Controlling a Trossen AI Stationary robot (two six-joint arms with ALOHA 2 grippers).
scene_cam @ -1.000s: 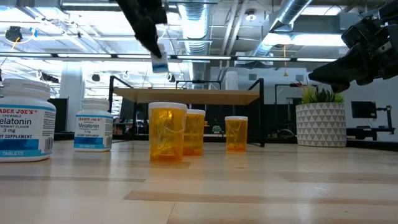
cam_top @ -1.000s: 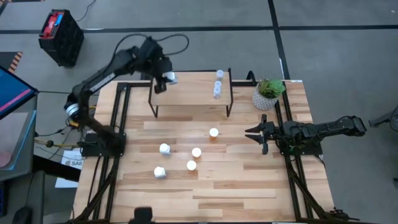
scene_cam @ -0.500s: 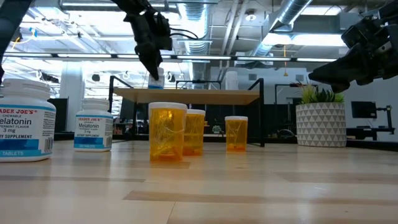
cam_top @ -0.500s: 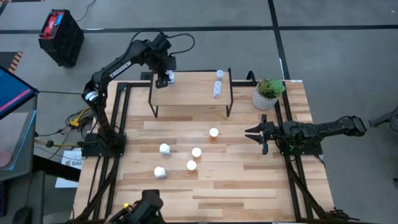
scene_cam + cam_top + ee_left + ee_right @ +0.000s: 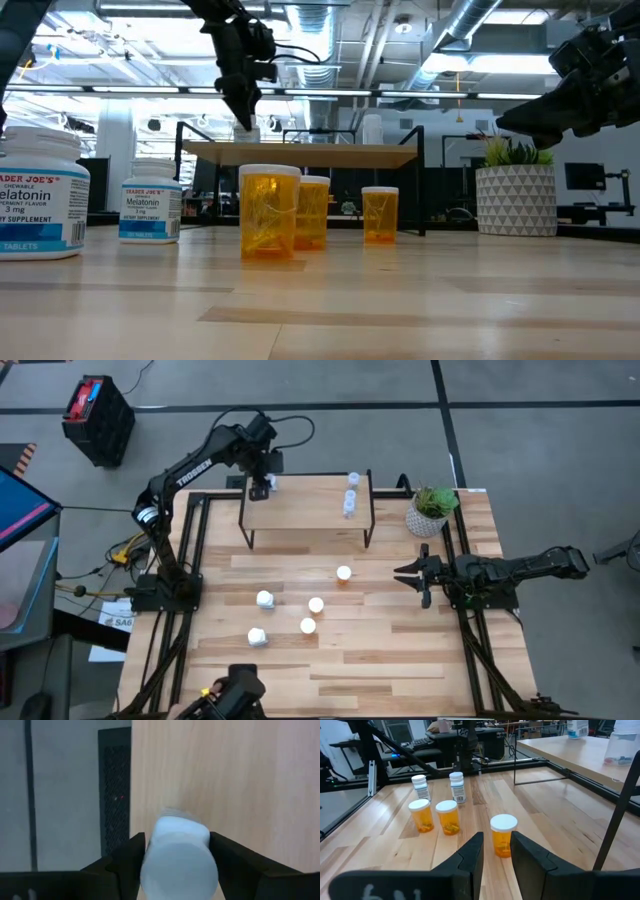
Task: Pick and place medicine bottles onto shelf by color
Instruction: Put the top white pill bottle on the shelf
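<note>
The left gripper (image 5: 266, 485) stands over the shelf (image 5: 310, 510) at its left end, its fingers (image 5: 131, 856) flanking a white bottle (image 5: 179, 857) set on the wooden top; whether they pinch it or have let go cannot be told. Three clear bottles (image 5: 351, 495) stand at the shelf's right end, while three orange bottles (image 5: 316, 605) and two white bottles (image 5: 261, 618) wait on the table (image 5: 400, 660). The right gripper (image 5: 412, 582) hovers near the plant (image 5: 431, 508), fingers narrowly parted and empty
</note>
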